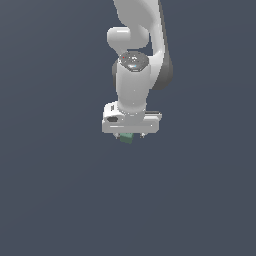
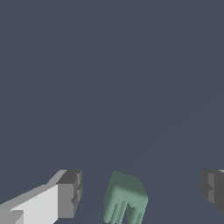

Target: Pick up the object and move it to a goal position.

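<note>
**Gripper Spread Around the Green Block**

The gripper (image 2: 140, 192) stands spread wide. In the wrist view, its grey fingertips (image 2: 70, 192) flank the green block (image 2: 126, 199) with clear gaps on both sides, not touching. In the exterior view, the block (image 1: 127, 137) shows at 6 o'clock beneath the white hand, possibly resting on the dark grey surface (image 1: 60, 200). The arm (image 1: 134, 70) rises toward 12 o'clock.

Block (image 2: 125, 199): between the two fingertips of the gripper (image 2: 140, 192), apart from both, jaws spread wide. Exterior view: block (image 1: 126, 137) directly beneath the gripper (image 1: 129, 135).
</note>
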Tool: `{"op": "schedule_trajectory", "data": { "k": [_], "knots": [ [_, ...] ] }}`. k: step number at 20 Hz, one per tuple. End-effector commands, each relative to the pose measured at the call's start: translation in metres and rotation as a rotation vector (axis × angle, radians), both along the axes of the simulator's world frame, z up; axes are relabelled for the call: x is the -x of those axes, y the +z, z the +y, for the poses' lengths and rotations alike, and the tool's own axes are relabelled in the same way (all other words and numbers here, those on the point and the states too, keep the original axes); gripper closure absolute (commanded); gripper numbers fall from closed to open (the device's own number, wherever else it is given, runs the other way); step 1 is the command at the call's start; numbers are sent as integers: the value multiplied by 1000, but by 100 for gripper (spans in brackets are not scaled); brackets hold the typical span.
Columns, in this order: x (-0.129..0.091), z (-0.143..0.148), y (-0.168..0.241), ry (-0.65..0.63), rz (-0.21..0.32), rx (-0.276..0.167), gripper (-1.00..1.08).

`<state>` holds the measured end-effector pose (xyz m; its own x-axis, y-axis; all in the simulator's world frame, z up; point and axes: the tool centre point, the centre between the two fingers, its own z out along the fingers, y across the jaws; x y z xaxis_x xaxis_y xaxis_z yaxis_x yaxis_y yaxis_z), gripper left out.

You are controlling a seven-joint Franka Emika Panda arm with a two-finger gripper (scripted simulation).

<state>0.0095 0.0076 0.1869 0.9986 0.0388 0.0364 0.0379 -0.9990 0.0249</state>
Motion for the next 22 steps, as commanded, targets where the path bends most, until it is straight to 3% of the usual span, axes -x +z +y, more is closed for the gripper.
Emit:
{"op": "schedule_trajectory", "data": {
  "k": [1, 10, 22],
  "knots": [
    [0, 0, 0, 0, 0, 0, -92],
    [-5, -34, 12, -45, -21, 29, -92],
    [13, -27, -11, -89, -12, 13, -92]
  ]
}}
